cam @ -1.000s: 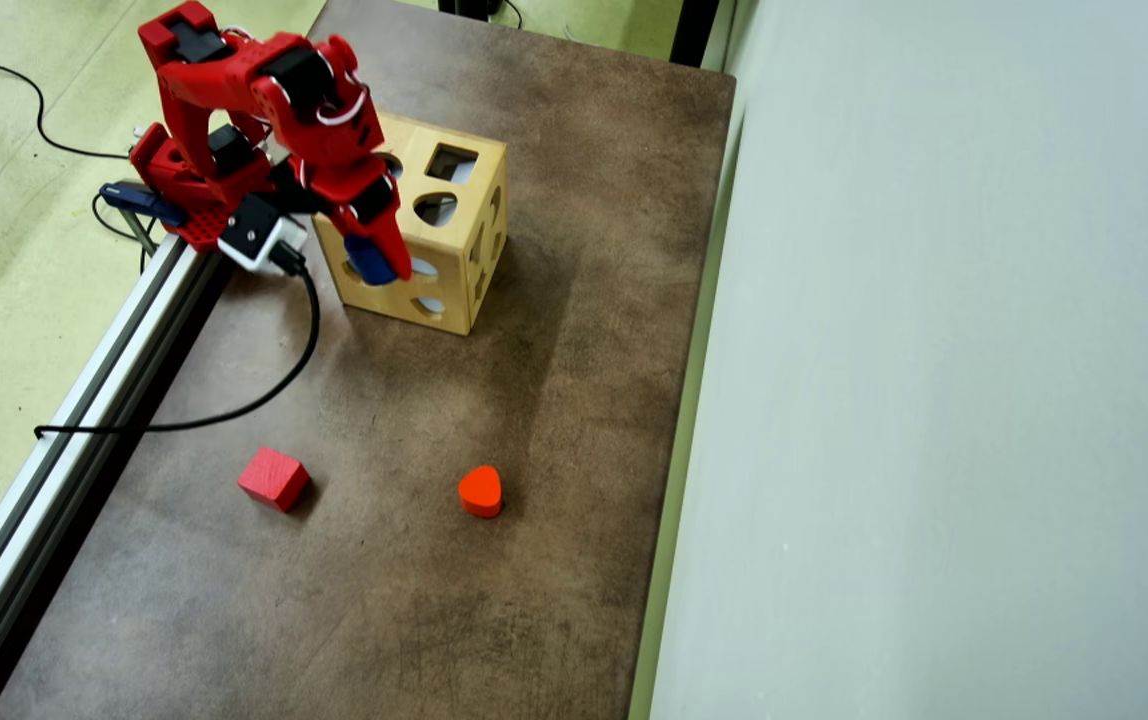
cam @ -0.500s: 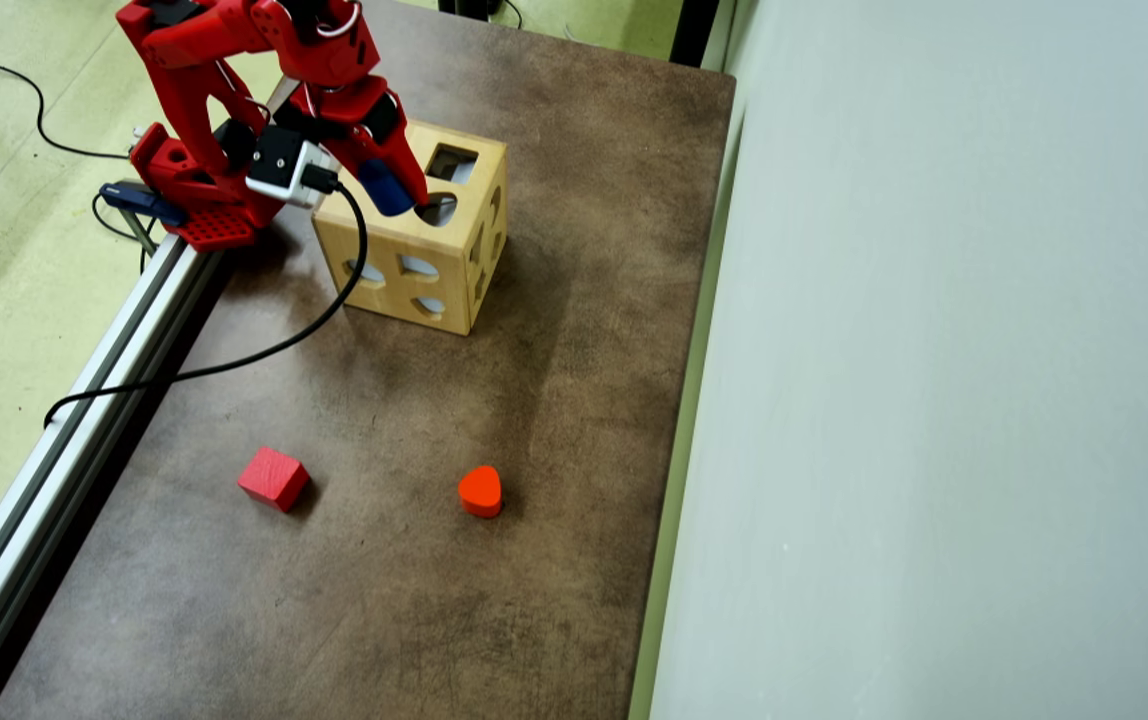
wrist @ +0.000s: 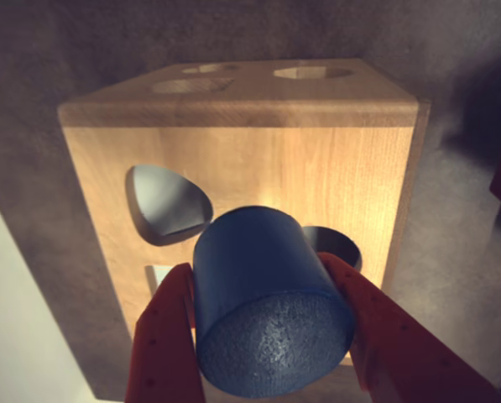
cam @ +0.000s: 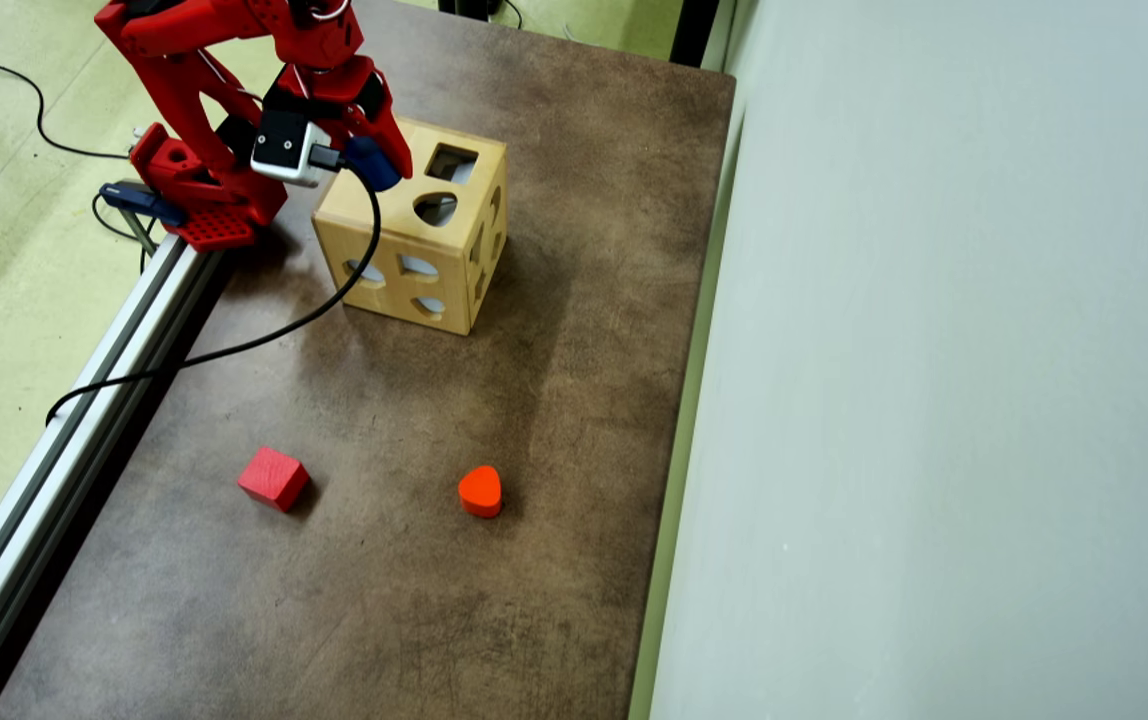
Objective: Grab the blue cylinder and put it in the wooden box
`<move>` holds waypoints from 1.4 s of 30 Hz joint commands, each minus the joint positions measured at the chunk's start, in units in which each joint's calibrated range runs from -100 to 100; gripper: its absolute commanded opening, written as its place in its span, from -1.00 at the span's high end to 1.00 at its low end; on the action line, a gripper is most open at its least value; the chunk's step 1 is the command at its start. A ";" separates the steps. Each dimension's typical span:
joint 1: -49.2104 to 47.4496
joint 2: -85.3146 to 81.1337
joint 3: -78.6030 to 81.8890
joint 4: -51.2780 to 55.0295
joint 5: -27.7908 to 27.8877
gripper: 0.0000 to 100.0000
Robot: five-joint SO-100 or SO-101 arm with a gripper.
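A red gripper [wrist: 271, 336] clamps the blue cylinder [wrist: 263, 306] between its two fingers [wrist: 162, 340] directly above the wooden box [wrist: 317, 176], which sits near the tabletop's [cam: 534, 420] far left corner in the overhead view, close to the arm's base. In the wrist view the cylinder's long axis points down toward the box's upper face, its flat textured end toward the camera, and a round cut-out [wrist: 338, 248] peeks out just behind its right edge; a heart-like opening [wrist: 166, 206] lies to the left. The coming move appears to turn on that small offset: the cylinder would have to shift slightly toward the round hole and stay square to it before release, or it may catch on the rim. From overhead, the cylinder [cam: 371, 163] hangs over the box's [cam: 404, 265] left top edge. A red cube [cam: 274, 478] and an orange heart-shaped piece [cam: 480, 491] rest well apart on the near half of the tabletop. No brand, label or legible writing shows.
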 commanded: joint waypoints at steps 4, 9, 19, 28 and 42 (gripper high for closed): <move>-3.44 -2.72 2.58 0.33 0.20 0.55; -4.11 -2.72 3.56 0.33 0.20 0.55; -8.49 -2.72 6.33 0.33 0.24 0.55; -8.57 -2.72 8.48 0.17 0.24 0.54; -8.49 -1.62 9.73 -0.23 0.24 0.54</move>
